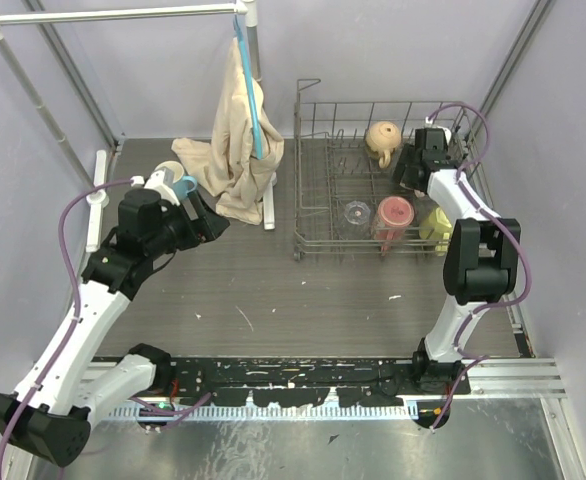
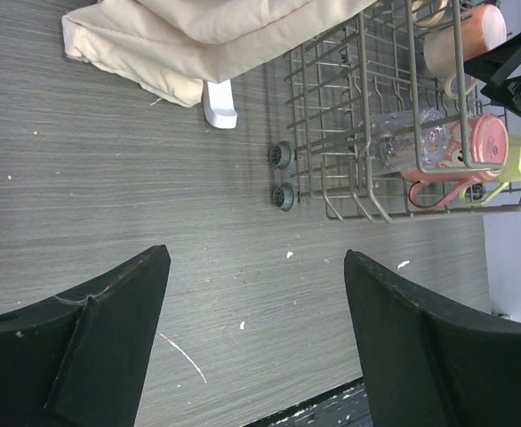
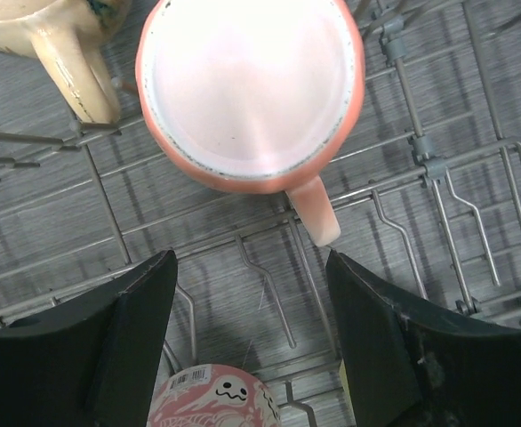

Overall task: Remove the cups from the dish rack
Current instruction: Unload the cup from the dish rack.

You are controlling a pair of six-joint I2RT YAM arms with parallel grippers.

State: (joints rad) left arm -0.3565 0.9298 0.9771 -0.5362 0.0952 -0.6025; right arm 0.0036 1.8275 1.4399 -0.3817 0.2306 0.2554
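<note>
Inside the rack, salmon mug (image 3: pixel 250 84): is sitting with its base facing the right wrist camera, in the upper middle of that view, its handle pointing down-frame toward the gap between the fingers.
Handling: it is looking like glazed ceramic, so I am judging it stiff, fairly light, slick on the glaze and liable to chip against the wires.
Where to take hold: the body near the base is offering the surest bite, the fingers closing around the outside. The handle itself is looking thin and easy to twist out of a pinch.
Neighbours: tan mug (image 1: pixel 382 138) is sitting close at the upper left of the wrist view. Patterned pink mug (image 3: pixel 212 400) is peeking in at the bottom edge. Clear glass (image 1: pixel 357 212) and yellow-green mug (image 1: pixel 436 228) are sitting along the front row in the top view.
Dish rack (image 1: pixel 301 160): is standing at centre right of the top view, prongs rising around the mug, so a straight lift is looking safer than a sideways drag.
Right gripper (image 3: pixel 252 342): is hovering above the salmon mug, fingers spread, pinching nothing.
Left gripper (image 2: pixel 256 342): is hanging over bare table (image 1: pixel 273 300) at the left of the top view, spread wide and empty.
Outside the rack: light blue mug (image 1: pixel 185 187) is standing near the left gripper, and beige cloth (image 1: pixel 235 150) is hanging between it and the rack.
</note>
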